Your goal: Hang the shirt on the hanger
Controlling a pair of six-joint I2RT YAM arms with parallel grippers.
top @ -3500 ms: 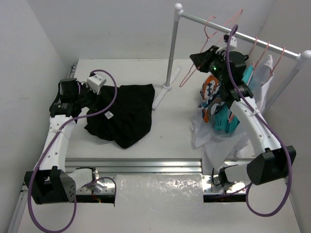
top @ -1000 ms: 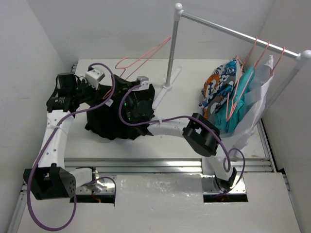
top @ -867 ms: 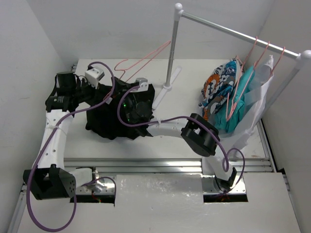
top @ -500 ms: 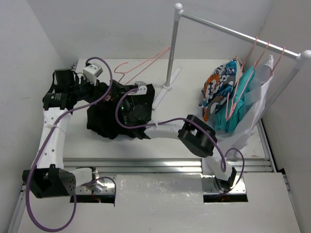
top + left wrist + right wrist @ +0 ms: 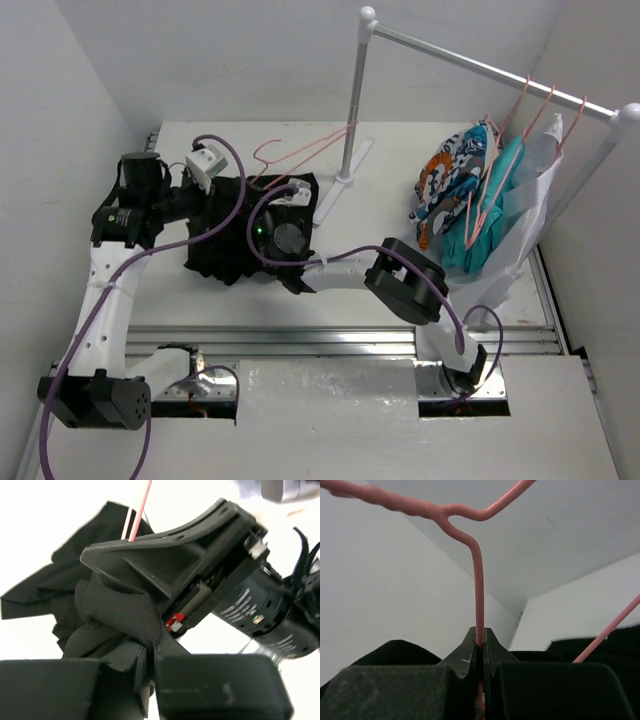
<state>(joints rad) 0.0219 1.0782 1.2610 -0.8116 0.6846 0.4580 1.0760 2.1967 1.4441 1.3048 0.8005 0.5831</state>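
The black shirt (image 5: pixel 226 256) lies bunched at the table's left, its upper edge lifted. My left gripper (image 5: pixel 222 192) is shut on a fold of the shirt (image 5: pixel 115 611), jaws pinched on the fabric (image 5: pixel 150 647). My right gripper (image 5: pixel 291 193) reaches across over the shirt and is shut on the pink wire hanger (image 5: pixel 312 144), which slants up toward the rack post. In the right wrist view the jaws (image 5: pixel 480 642) clamp the hanger's wire (image 5: pixel 479 580) below its neck, with the shirt (image 5: pixel 395 650) beneath. The hanger's wire (image 5: pixel 139 509) crosses behind the right gripper's body (image 5: pixel 200 565).
A white clothes rack stands at the back right: post (image 5: pixel 353 100) and rail (image 5: pixel 470 62). Several pink hangers (image 5: pixel 520 100) on it carry an orange-blue patterned garment (image 5: pixel 448 178), a teal garment (image 5: pixel 490 205) and a white one (image 5: pixel 525 235). White walls close in at the left and back.
The right gripper carried the hanger from the rail over to the shirt. In the last second the hanger dropped lower and rightward over the shirt, and the left gripper shifted right holding the fabric.
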